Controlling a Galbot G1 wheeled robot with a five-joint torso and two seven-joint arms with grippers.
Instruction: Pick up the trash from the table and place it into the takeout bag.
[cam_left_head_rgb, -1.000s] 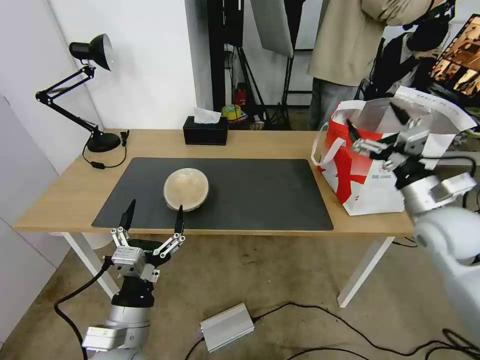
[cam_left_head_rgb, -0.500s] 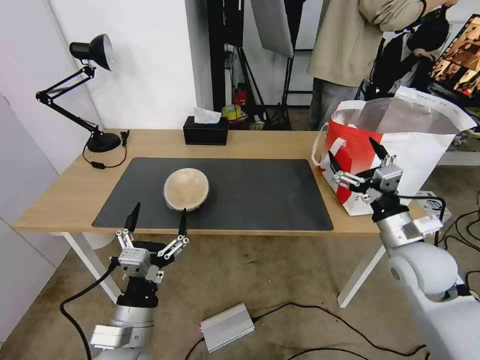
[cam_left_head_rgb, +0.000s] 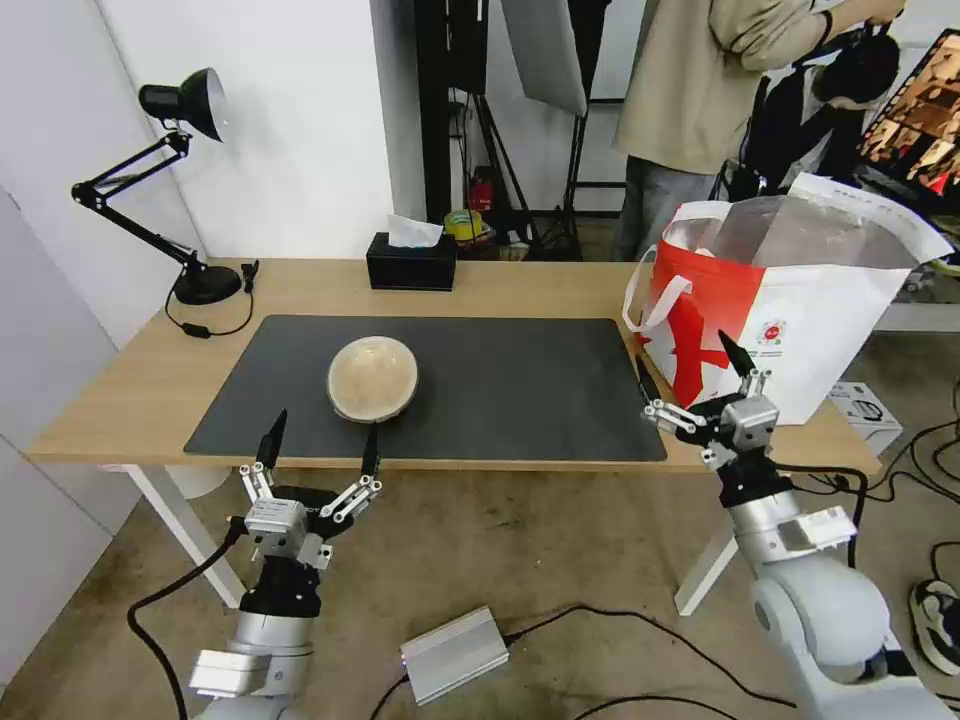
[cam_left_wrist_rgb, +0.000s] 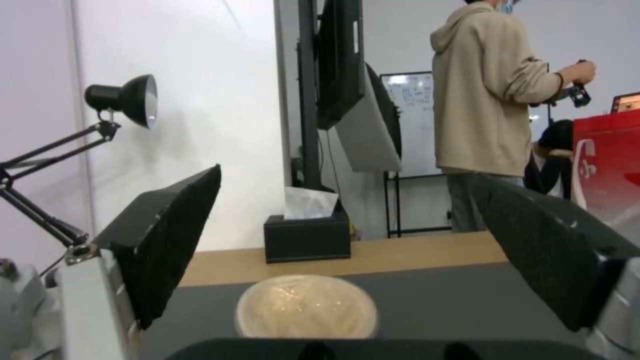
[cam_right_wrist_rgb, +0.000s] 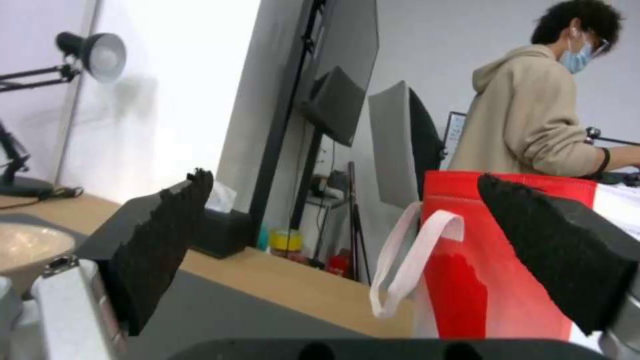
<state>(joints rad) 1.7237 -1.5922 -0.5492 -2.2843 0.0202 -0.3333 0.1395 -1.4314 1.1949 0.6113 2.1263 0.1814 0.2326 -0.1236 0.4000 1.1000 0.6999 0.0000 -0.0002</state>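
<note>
Remaining on the table (cam_left_head_rgb: 520, 285): one beige bowl (cam_left_head_rgb: 372, 378), left of the takeout bag (cam_left_head_rgb: 780, 320). Left gripper (cam_left_head_rgb: 320, 447) and right gripper (cam_left_head_rgb: 692, 370): spread wide, nothing grasped. Other trash presumed bagged.

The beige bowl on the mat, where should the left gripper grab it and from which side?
Likely across the beige bowl at its lower rim, coming in from the table's near edge. It sits open side up on the mat, and the open left gripper already faces it.

Open dark mat (cam_left_head_rgb: 520, 385) lies clear between beige bowl (cam_left_head_rgb: 372, 378) and takeout bag (cam_left_head_rgb: 790, 320).
</note>
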